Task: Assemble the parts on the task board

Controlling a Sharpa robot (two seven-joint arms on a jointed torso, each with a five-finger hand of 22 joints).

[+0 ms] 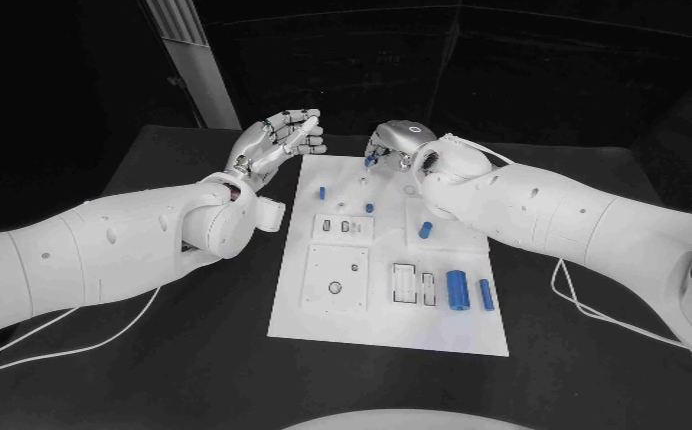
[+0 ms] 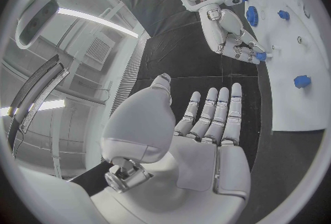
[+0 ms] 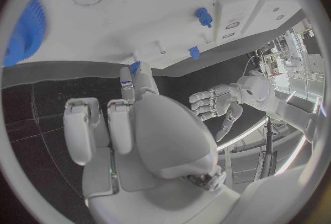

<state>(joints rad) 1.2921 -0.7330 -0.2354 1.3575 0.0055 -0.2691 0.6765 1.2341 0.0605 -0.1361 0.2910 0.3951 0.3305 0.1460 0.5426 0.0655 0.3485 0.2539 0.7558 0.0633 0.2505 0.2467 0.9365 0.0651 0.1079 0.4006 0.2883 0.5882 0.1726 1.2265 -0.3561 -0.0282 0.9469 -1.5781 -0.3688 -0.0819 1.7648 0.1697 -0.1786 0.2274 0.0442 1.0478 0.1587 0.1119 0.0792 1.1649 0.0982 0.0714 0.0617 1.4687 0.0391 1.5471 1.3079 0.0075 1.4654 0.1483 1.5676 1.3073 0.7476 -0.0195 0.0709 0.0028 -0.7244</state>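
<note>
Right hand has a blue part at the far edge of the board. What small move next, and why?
Probably lower the right hand slowly toward the task board: it pinches a small blue part just above the far edge. The left hand is open beside the board, holding nothing.

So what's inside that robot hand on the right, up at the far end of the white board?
The right robot hand pinches a small blue piece in its fingertips, at the far edge of the white board. The fingers cover most of the piece, so its shape can't be made out.
</note>
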